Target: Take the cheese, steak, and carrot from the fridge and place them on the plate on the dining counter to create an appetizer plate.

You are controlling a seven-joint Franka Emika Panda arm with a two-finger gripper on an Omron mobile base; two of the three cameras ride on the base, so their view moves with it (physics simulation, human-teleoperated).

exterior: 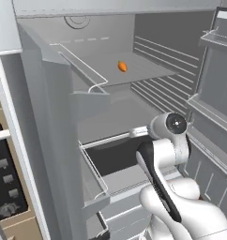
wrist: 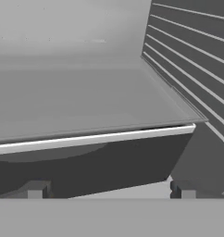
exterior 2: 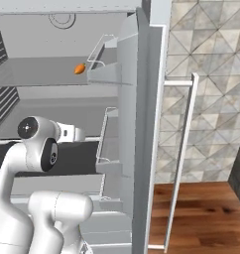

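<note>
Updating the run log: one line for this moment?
fridge: doors open | carrot: upper shelf | tool: open, empty, facing lower shelf edge | cheese, steak: unseen

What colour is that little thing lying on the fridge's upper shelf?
Bright orange: the tiny tapered carrot. It shows best in the left base view.

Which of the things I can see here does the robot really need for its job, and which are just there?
Needed:
- small orange tapered carrot on the upper shelf
- tall grey-white fridge, doors open
- robot's open claw, aimed at a lower shelf

Just there:
- black built-in oven
- patterned tiled wall
- wooden floor
</note>
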